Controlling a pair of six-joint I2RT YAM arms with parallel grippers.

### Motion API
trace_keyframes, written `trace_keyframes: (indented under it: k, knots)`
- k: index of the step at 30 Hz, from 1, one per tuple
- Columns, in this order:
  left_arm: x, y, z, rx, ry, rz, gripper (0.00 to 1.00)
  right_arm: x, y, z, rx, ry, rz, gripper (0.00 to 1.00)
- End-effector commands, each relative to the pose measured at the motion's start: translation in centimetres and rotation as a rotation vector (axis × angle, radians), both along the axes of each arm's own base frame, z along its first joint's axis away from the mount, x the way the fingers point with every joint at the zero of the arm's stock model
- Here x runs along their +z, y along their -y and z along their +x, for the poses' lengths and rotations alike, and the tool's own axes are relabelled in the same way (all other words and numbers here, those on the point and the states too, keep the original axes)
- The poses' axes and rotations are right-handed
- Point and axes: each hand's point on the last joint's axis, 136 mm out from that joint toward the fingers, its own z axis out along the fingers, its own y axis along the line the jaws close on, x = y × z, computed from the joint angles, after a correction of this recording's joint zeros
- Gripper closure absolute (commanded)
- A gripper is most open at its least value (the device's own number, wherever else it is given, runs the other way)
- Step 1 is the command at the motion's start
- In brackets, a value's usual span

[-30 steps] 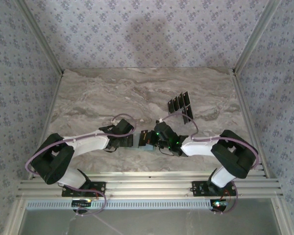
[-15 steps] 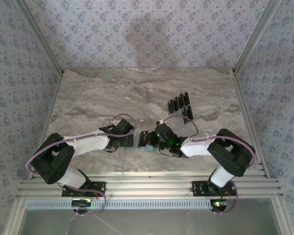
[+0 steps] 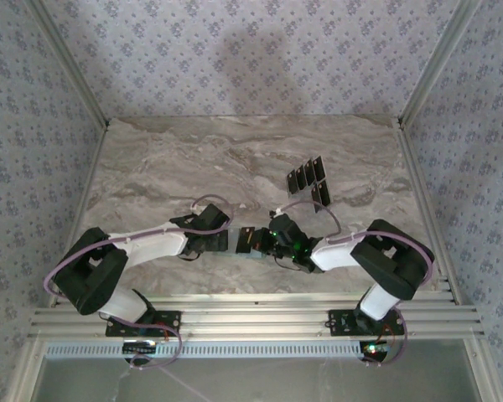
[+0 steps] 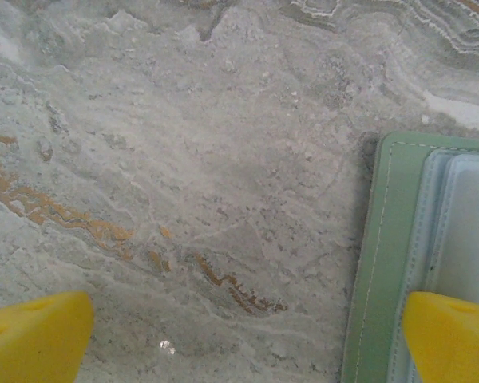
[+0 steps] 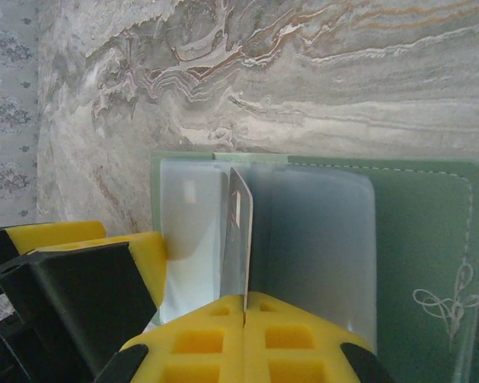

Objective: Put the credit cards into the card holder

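The pale green card holder (image 5: 431, 239) lies open on the marble, its clear sleeves facing up. My right gripper (image 5: 245, 307) is shut on one credit card (image 5: 241, 223), held edge-on over the sleeves near the holder's middle fold. My left gripper (image 4: 243, 343) is open, straddling the holder's left edge (image 4: 383, 263); one yellow fingertip (image 4: 451, 335) rests on the sleeve, the other (image 4: 32, 335) over bare marble. From above, the two grippers (image 3: 226, 243) (image 3: 264, 241) face each other with the held card (image 3: 245, 239) between them. Several more dark credit cards (image 3: 306, 176) lie in a row farther back.
The marble table (image 3: 193, 159) is bare to the left and back. Patterned walls and metal frame posts (image 3: 427, 75) close it in on three sides. Purple cables (image 3: 314, 205) loop over both wrists.
The right arm has crept a little left, carrying the card with it. The left arm has not moved.
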Motion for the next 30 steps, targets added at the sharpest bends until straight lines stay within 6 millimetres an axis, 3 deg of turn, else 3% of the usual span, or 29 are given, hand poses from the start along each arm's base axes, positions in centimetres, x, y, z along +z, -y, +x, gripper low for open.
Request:
trace_keyframes:
  k: [1,30]
  knots:
    - [-1.8,-2.1,-1.9,-0.004,-0.080,0.111,0.00,-2.0,1.0,-0.7,0.009,-0.033,-0.047,1.00]
    - [-2.1,-2.0,-1.9,-0.009,-0.086,0.121,0.00,-3.5,0.5,-1.2,0.044,-0.091,-0.009,1.00]
